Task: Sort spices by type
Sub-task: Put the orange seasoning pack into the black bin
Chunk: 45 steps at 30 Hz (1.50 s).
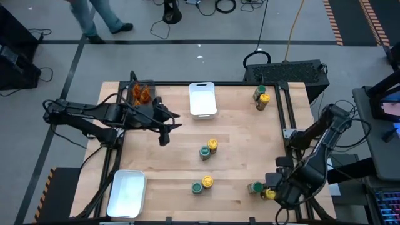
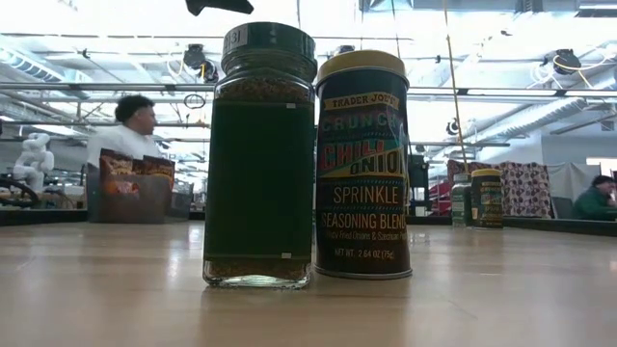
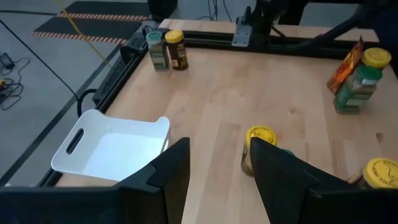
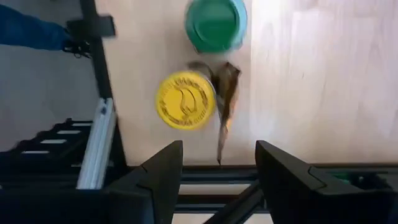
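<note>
Spice jars (image 1: 209,149) stood in pairs across the pale wooden worktop (image 1: 237,137). Both the left end effector (image 1: 165,134) and right end effector (image 1: 272,186) hung spread, empty. A person (image 2: 133,120) sat beyond.

Wooden table (image 1: 237,144) framed by black rails, bearing one white rectangular tray (image 1: 202,99) at the far edge near the middle and a second white tray (image 1: 127,193) at the near left corner. Dark clear-sided bin (image 1: 142,94) at the far left corner, just left of the far tray. Beyond the table, grey floor (image 1: 50,69) with black cables (image 1: 226,6), a standing person's legs (image 1: 100,19), and, in the low view, a seated person (image 2: 132,130) at left and another person (image 2: 596,199) at far right.
</note>
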Each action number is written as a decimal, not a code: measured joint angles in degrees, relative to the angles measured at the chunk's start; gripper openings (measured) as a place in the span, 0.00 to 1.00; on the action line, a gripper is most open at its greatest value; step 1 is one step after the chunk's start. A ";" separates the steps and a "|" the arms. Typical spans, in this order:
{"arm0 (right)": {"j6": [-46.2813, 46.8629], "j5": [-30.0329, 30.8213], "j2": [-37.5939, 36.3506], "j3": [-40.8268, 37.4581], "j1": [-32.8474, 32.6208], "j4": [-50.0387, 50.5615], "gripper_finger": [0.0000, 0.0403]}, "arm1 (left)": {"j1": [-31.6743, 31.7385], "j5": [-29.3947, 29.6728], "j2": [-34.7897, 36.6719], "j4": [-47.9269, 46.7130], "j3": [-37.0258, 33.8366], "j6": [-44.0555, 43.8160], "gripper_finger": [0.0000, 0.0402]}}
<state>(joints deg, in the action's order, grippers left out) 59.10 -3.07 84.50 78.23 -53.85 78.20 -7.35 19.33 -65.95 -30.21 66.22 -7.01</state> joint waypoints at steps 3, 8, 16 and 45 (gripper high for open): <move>0.67 -0.02 -1.38 -3.69 -0.81 -2.38 0.46 | 0.26 -0.02 0.00 0.30 0.00 -0.12 0.43; 1.44 -0.21 -2.91 -9.79 -2.36 -7.07 0.46 | 0.26 0.09 0.00 0.32 0.00 -1.58 0.43; 1.69 -0.16 -3.40 -16.73 -3.87 -15.20 0.46 | 0.26 0.43 0.00 0.36 0.00 -3.36 0.43; 4.17 0.66 -6.56 -20.21 -3.03 -12.83 0.00 | 0.28 3.24 -0.02 4.50 0.01 -4.77 0.43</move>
<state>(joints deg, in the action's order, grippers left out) 63.27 -2.40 77.94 58.03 -56.88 65.38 -7.07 22.58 -65.98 -25.71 66.22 -11.78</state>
